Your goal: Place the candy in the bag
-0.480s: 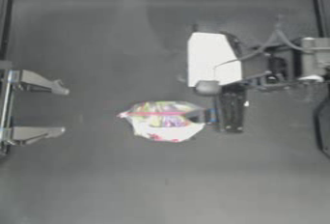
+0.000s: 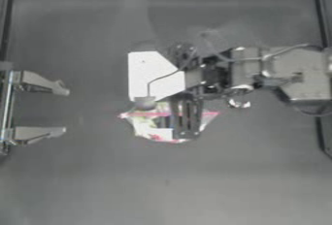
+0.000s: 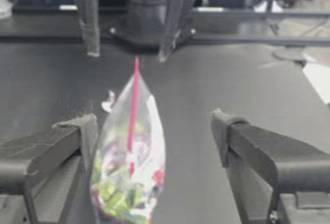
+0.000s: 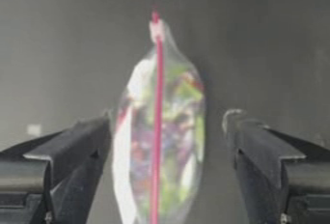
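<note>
The right gripper (image 4: 164, 170) is open astride the bag (image 4: 161, 136), one jaw on each side, at the centre of the top view. The bag looks soft, light and slippery; the pink strip (image 4: 157, 121) seems the firmest place to hold. The candy (image 2: 239, 103) lies inside the bag. The left gripper (image 2: 55, 110) waits open at the left edge.
</note>
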